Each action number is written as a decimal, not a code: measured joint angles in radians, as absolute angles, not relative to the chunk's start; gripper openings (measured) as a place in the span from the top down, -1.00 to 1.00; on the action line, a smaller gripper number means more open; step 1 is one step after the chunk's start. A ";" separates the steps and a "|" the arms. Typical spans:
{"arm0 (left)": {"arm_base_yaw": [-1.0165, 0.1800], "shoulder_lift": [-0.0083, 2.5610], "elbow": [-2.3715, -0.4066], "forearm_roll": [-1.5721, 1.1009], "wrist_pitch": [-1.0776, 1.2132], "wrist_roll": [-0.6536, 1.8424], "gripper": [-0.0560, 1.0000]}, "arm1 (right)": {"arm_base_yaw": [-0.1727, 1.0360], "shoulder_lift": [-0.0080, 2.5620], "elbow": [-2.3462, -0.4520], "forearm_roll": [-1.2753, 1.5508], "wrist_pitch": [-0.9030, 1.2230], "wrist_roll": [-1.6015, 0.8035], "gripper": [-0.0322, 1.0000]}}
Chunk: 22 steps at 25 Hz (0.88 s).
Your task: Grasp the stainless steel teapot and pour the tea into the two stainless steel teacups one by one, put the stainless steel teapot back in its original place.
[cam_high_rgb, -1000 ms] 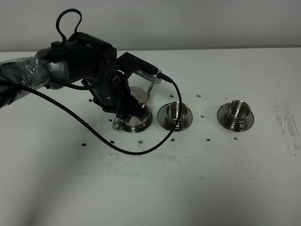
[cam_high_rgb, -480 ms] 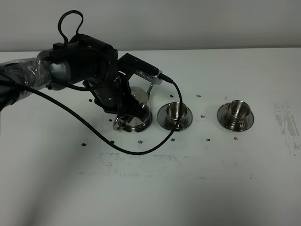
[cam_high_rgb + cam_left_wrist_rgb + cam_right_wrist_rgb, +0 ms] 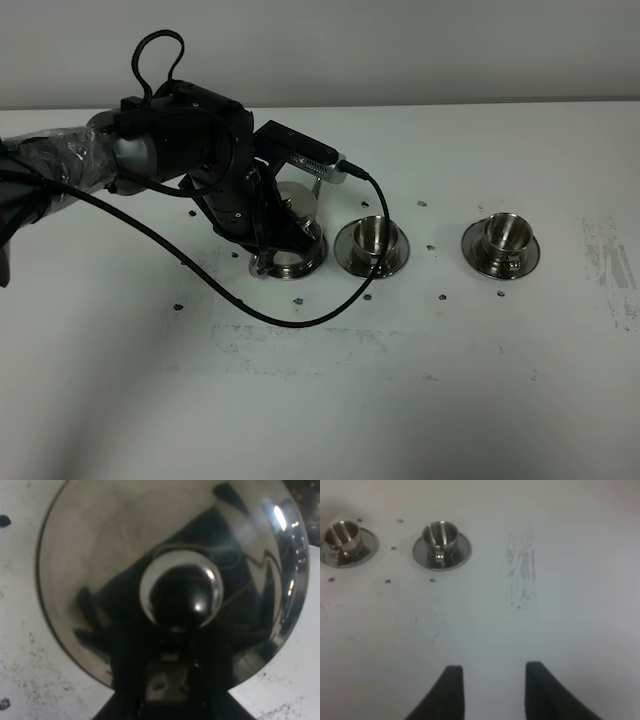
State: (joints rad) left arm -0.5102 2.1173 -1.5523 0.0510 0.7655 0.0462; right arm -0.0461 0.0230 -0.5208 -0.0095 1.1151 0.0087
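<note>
table (image 3: 420, 400): flat, white, matte, scuffed.
left gripper (image 3: 268, 245): black, low over the teapot, hiding its 9 o'clock side; it grips the teapot.
right gripper (image 3: 494, 667): black tapered fingers spread apart, holding nothing, above bare table.
teapot (image 3: 100, 555): rounded mirror-bright steel, ball-knobbed lid, on its saucer.
saucer (image 3: 306, 266): round shiny steel.
teacups (image 3: 370, 237) (image 3: 503, 233): small polished steel, each on a round saucer, at the teapot's 3 o'clock.

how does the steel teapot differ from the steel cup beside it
The rounded steel teapot has a knobbed lid; the small steel teacup is open-topped. The teapot stands taller than the teacup. The left arm hides most of the teapot; only a cable crosses the teacup. Both are shiny.
</note>
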 joint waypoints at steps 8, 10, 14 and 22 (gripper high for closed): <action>-0.510 2.115 -1.552 0.052 0.764 0.069 0.51 | -0.046 0.023 -0.521 -0.009 1.115 0.008 0.33; -0.510 2.109 -1.552 0.051 0.773 0.079 0.51 | -0.046 0.023 -0.521 -0.009 1.115 0.008 0.33; -0.510 2.069 -1.552 0.051 0.817 0.094 0.51 | -0.046 0.023 -0.521 -0.009 1.115 0.008 0.33; -0.510 1.990 -1.552 0.053 0.856 0.133 0.51 | -0.046 0.023 -0.521 -0.009 1.115 0.008 0.33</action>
State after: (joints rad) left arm -0.5102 1.9904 -1.5523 0.0529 0.8559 0.1330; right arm -0.0461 0.0230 -0.5208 -0.0087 1.1151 0.0080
